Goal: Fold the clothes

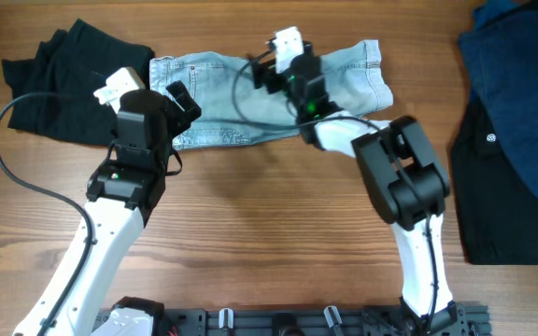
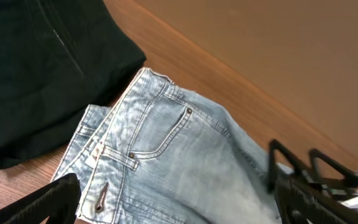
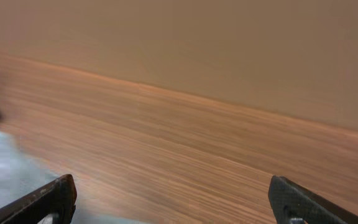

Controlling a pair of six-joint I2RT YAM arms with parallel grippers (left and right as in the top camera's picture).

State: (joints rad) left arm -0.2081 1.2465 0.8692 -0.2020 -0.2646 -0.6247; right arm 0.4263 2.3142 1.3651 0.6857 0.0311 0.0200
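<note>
Shorts (image 1: 215, 93) beneath left tool (image 1: 186, 101)

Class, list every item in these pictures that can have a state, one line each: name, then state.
denim shorts: spread flat on the table, not gripped
black garment on the left: folded, lying flat
navy garment: rumpled, lying on another garment
black garment beneath it: laid flat, partly covered
left gripper: open, empty, above the shorts
right gripper: open, empty
</note>
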